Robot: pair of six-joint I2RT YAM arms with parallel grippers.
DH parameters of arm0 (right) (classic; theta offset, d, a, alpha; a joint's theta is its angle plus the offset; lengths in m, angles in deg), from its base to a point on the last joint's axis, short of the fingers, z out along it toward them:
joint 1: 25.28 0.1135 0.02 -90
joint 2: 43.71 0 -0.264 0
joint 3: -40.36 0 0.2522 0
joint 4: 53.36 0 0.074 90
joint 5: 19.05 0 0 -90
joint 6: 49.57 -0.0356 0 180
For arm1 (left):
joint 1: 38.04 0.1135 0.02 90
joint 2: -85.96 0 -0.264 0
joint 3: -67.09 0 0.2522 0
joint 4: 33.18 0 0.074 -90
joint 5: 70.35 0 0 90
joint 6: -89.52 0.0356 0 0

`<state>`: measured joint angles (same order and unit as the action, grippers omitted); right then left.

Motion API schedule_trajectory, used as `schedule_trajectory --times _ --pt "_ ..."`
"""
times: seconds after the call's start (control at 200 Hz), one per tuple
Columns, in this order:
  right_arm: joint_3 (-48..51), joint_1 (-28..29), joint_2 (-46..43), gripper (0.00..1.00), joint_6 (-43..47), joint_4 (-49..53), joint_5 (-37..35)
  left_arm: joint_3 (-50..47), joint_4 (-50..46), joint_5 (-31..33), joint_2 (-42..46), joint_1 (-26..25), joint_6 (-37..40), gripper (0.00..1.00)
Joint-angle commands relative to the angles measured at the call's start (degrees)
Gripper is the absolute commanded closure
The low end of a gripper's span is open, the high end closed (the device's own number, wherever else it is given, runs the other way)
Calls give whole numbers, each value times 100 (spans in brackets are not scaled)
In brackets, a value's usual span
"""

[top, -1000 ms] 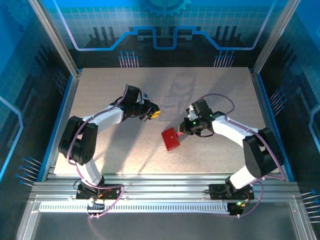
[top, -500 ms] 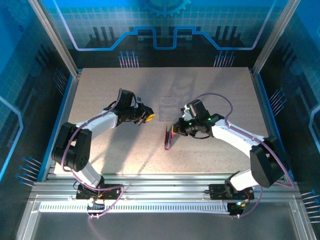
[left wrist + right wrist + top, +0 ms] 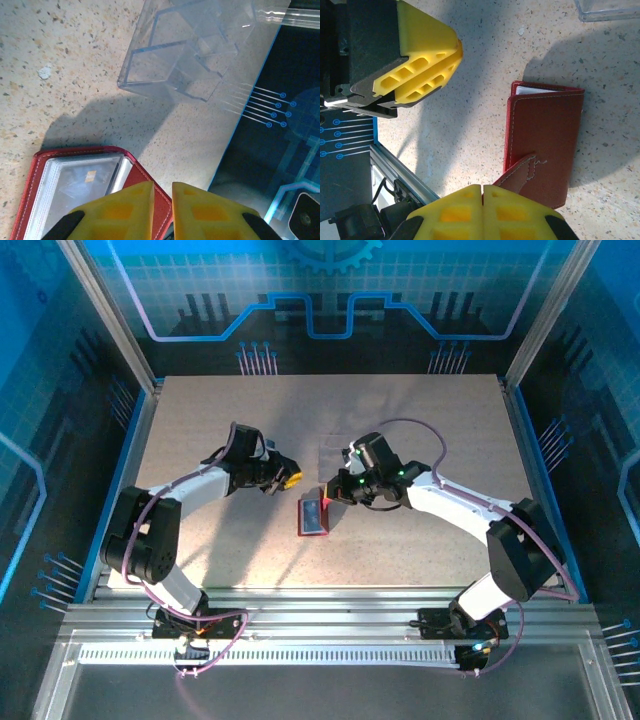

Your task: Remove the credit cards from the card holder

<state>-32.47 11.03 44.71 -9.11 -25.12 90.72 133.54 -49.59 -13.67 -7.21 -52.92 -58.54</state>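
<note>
Now that the card holder [image 3: 314,516] has flopped open at frame centre, cards lie reachable; right gripper [image 3: 329,496] pinches its strap, left gripper [image 3: 292,480] nearly closed, empty.

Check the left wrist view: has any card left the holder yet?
No. The card holder lies open on the table with a card still tucked in its pocket.

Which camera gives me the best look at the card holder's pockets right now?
The left wrist view: the card holder lies open there, clear pockets and a card visible inside its red border. The right wrist view shows its red outer cover and strap tab. The top external view shows it small.
</note>
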Motion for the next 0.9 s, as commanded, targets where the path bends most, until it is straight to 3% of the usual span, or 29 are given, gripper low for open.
schedule_trajectory --times 0.0,0.335,0.896 --pt "-164 -25 65 100 10 99 -62 57 -31 -259 -90 -119 67 82" --pt "142 -490 -183 100 421 575 -61 -64 681 -27 -523 -727 -508 84" --pt "815 -1080 -432 100 872 815 -127 299 720 -51 -1149 -1467 -616 84"
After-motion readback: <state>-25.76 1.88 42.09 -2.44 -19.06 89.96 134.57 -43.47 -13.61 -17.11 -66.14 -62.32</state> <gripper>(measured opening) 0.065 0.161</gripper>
